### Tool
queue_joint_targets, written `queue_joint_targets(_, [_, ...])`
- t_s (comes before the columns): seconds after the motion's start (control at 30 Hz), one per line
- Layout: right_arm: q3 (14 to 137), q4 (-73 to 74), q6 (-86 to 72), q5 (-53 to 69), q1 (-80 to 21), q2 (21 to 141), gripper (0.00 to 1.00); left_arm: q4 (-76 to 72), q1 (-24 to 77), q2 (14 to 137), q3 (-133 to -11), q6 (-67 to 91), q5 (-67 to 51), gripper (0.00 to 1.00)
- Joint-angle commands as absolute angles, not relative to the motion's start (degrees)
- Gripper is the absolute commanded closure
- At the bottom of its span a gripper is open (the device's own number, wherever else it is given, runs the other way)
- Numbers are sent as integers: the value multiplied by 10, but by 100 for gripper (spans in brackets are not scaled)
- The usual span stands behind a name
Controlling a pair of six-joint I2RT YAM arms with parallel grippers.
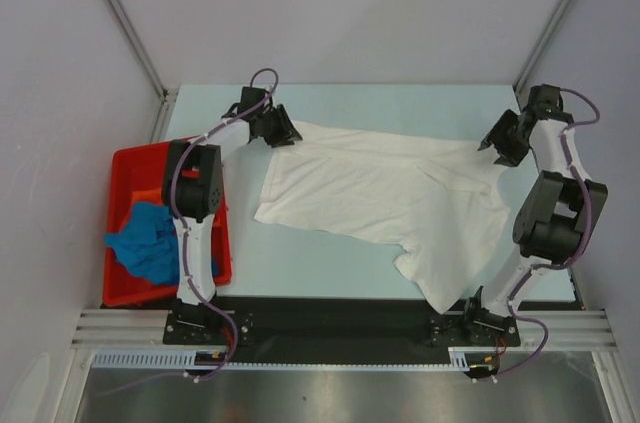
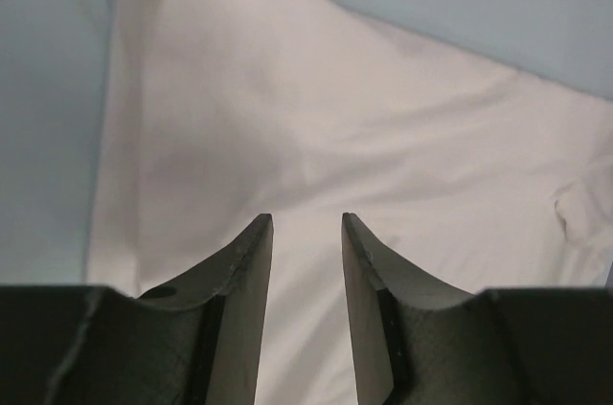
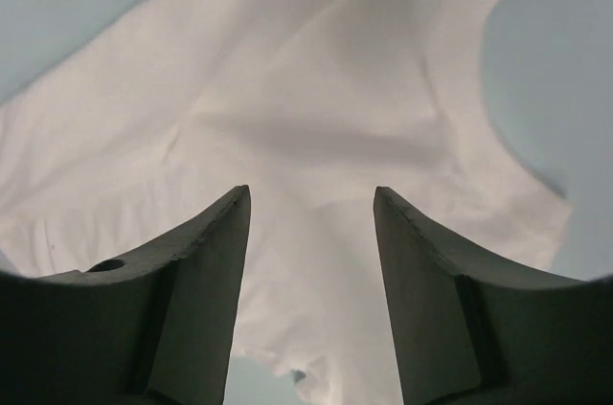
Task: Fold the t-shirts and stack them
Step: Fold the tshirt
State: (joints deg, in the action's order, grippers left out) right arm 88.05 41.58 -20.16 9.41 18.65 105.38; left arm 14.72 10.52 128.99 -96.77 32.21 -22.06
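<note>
White t-shirt (image 1: 380,198) lay spread but rumpled on the table (image 1: 330,273), left gripper (image 1: 288,135) and right gripper (image 1: 488,145) poised over its far corners, jaws parted and empty: flattening step, next likely needing edge grasps.

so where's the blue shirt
In the top view, the blue shirt lies in the red bin at the far left, beside the left arm.
</note>
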Motion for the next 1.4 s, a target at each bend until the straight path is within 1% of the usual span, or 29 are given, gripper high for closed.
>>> queue_joint_targets(0.0, [809,439,-212,108,117,999,39,140,127,1216,-917,291,-221,59])
queue_joint_targets(0.03, [795,423,-207,103,97,985,38,137,129,1211,-907,289,-222,59])
queue_joint_targets(0.07, [785,410,-198,82,73,988,34,135,130,1204,-897,289,-223,59])
queue_joint_targets(0.1, [783,403,-179,60,53,997,33,132,130,1195,-887,289,-225,59])
queue_joint_targets(0.13, [792,407,-162,48,22,1010,33,128,130,1190,-870,287,-226,59])
queue_joint_targets(0.2, [802,413,-108,1,2,1054,33,127,130,1176,-857,284,-227,59])
queue_joint_targets(0.23, [815,425,-89,-36,-41,1068,33,127,130,1171,-846,282,-224,59])
queue_joint_targets(0.37, [820,428,-47,-146,-86,1113,36,119,127,1143,-817,277,-214,59])
queue_joint_targets(0.53, [834,427,-35,-198,-111,1142,39,125,118,1129,-797,270,-208,59])
queue_joint_targets(0.67, [847,439,-43,-225,-119,1150,43,124,102,1114,-780,268,-209,59])
queue_joint_targets(0.93, [866,427,-43,-236,-108,1175,42,123,96,1116,-775,268,-215,59])
queue_joint_targets(1.03, [895,439,-45,-236,-104,1201,55,124,95,1118,-778,269,-219,59])
queue_joint_targets(1.07, [906,439,-48,-236,-102,1202,67,124,95,1117,-777,270,-218,59])
queue_joint_targets(1.1, [910,437,-48,-237,-102,1200,73,123,95,1117,-775,269,-219,59])
queue_joint_targets(1.17, [917,432,-48,-246,-101,1194,82,122,94,1116,-773,269,-219,59])
queue_joint_targets(1.27, [935,435,-48,-256,-90,1195,87,116,92,1117,-766,270,-223,59])
queue_joint_targets(1.37, [953,444,-46,-260,-74,1203,87,119,91,1122,-768,269,-229,59])
